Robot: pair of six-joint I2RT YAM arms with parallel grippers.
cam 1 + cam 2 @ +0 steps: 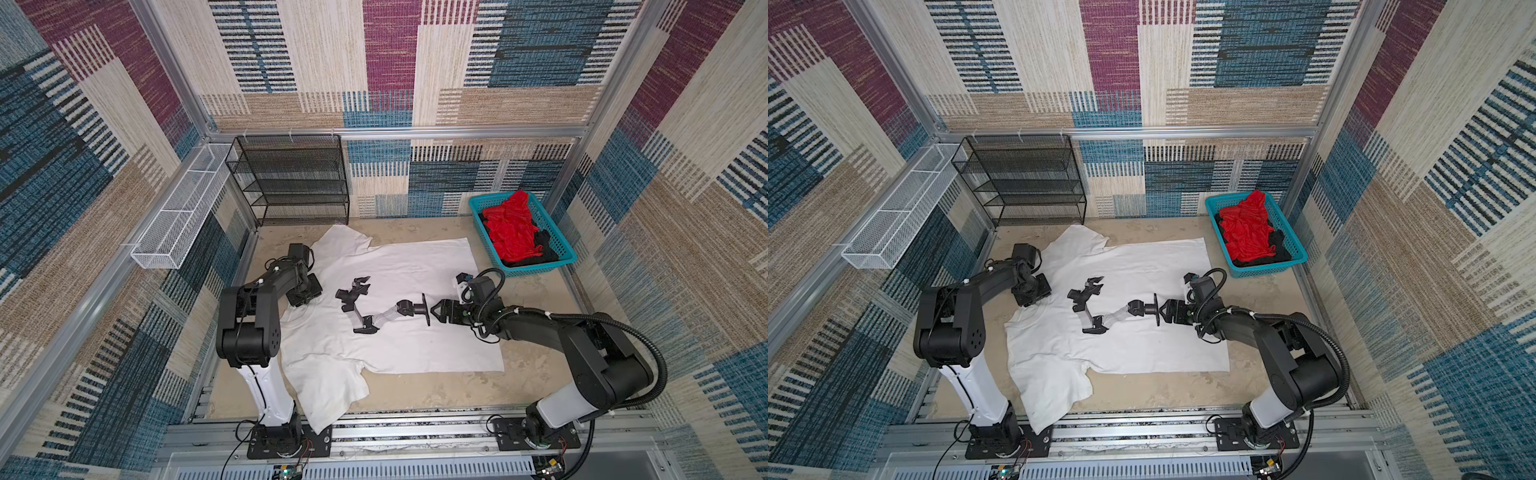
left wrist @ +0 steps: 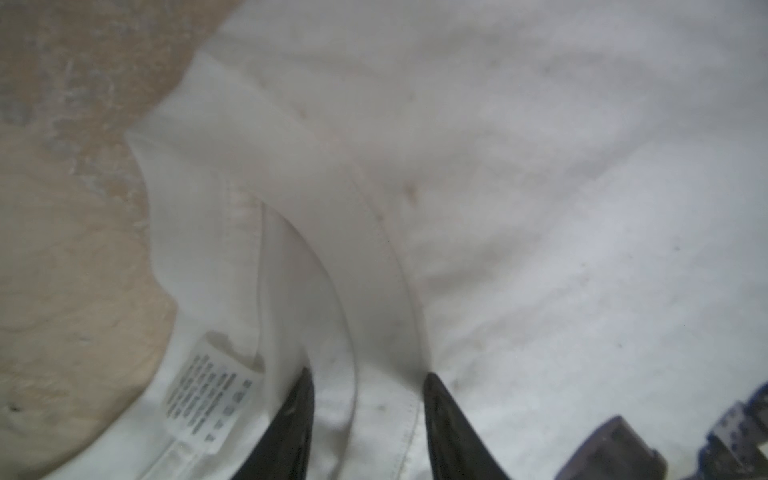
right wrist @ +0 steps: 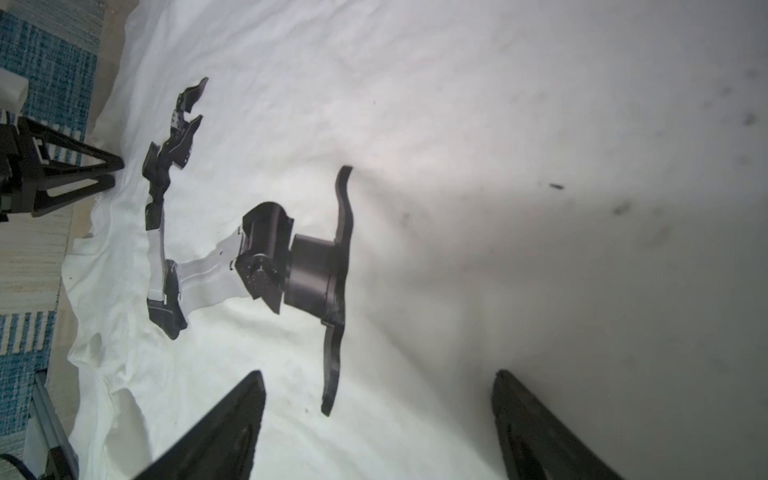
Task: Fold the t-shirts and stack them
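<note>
White collar band (image 2: pixel 332 216) straddled by left gripper (image 2: pixel 368 378): jaws roughly half open, one fingertip down on cloth each side, band between lying flat and unbunched, so touching, not clamped. Care label (image 2: pixel 208 390) just beside, inside the neck. Right gripper (image 3: pixel 376 374) spread wide, gripping nothing, low over the shirt body just beside the base plate of the robot-arm print (image 1: pixel 374 311); contact with cloth not clear. Outward: white shirt (image 1: pixel 415 266) spread print-up across the table (image 1: pixel 436 390), neck toward the left arm, hem toward the right, body mostly flat with light wrinkles. Far sleeve (image 1: pixel 345 241) out to the side, near sleeve (image 1: pixel 332 386) rumpled and draped over the front table edge. No fold made yet. Red shirt (image 1: pixel 513 232) and black shirt (image 1: pixel 544 245) crumpled in the basket (image 1: pixel 540 269) at the far right corner, well apart from both grippers. Judging progress: early, flattening stage on shirt one of three. Left to do: fold white, then pull, spread and fold red and black, then stack. No stack started.
</note>
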